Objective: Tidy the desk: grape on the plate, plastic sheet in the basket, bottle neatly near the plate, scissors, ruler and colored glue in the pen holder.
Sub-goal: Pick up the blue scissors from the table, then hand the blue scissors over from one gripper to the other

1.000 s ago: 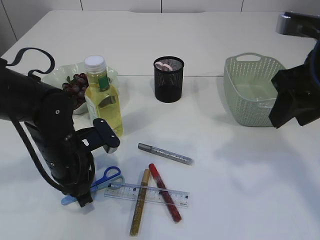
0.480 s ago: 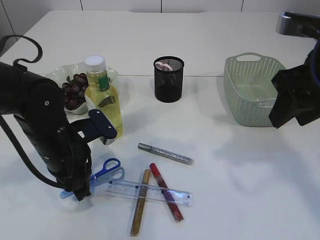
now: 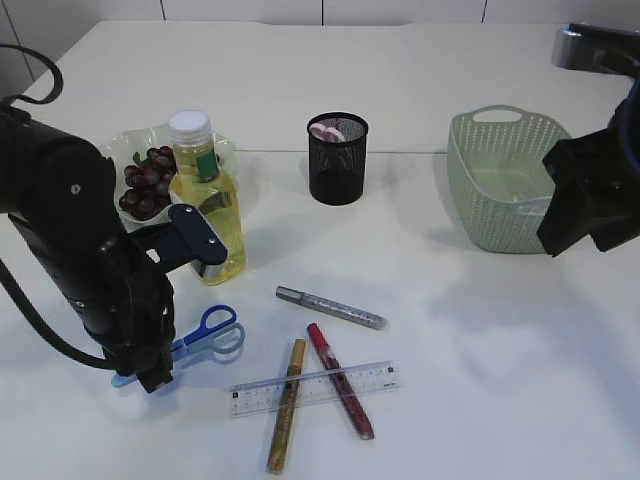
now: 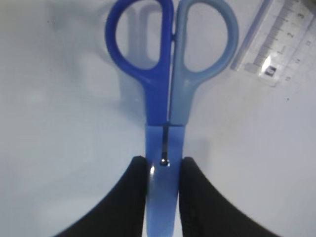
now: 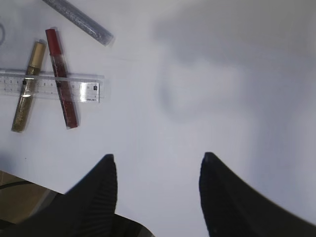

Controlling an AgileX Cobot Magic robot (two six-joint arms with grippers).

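White desk [image 3: 480,380] | left gripper [image 4: 163,170] clamps blue-handled scissors [image 4: 168,89] by sheathed blades, for black mesh pen holder [image 3: 337,160] | right gripper [image 5: 155,168] open, idle

Scissors [image 4: 165,94] glossy plastic; basket [image 3: 500,180] matt (perforated).

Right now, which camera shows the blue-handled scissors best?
The left wrist view: the blue-handled scissors fill it, blades pinched in the left tool. The exterior view shows them small, partly hidden. The right wrist view misses them.
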